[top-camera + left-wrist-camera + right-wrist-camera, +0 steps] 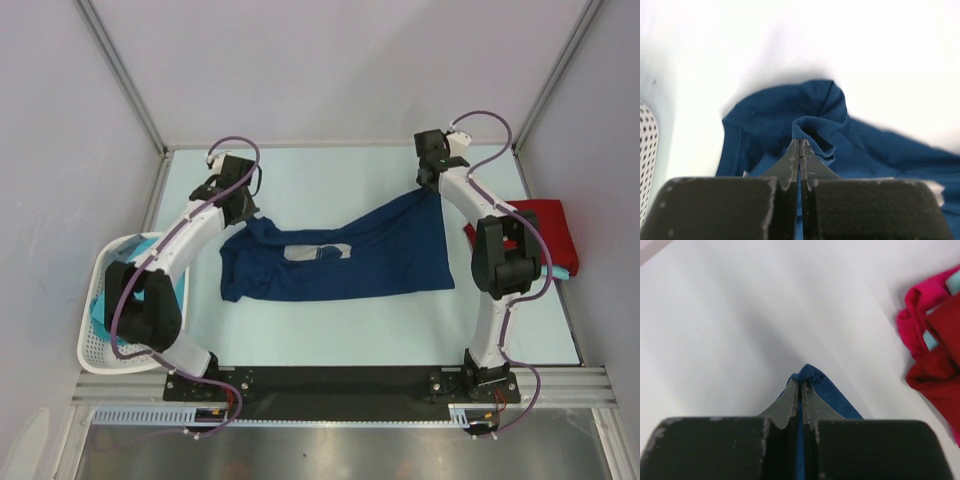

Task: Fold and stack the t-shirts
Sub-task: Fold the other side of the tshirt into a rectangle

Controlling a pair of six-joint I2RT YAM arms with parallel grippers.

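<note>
Navy t-shirt [340,262]: pale grey chest print [317,251], illegible.

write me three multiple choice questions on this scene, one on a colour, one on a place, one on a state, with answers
1. What colour is the chest print on the navy t-shirt?
A pale grey
B yellow
C black

2. Where on the table does the red t-shirt lie?
A left edge
B right edge
C under the navy t-shirt

3. How do the left gripper and right gripper stand?
A both open
B both shut on the navy t-shirt
C only the left shut

Answers:
1 A, the print shows pale grey in the top view.
2 B, the top view shows it at the right edge.
3 B, each wrist view shows blue cloth pinched in closed jaws.
</note>
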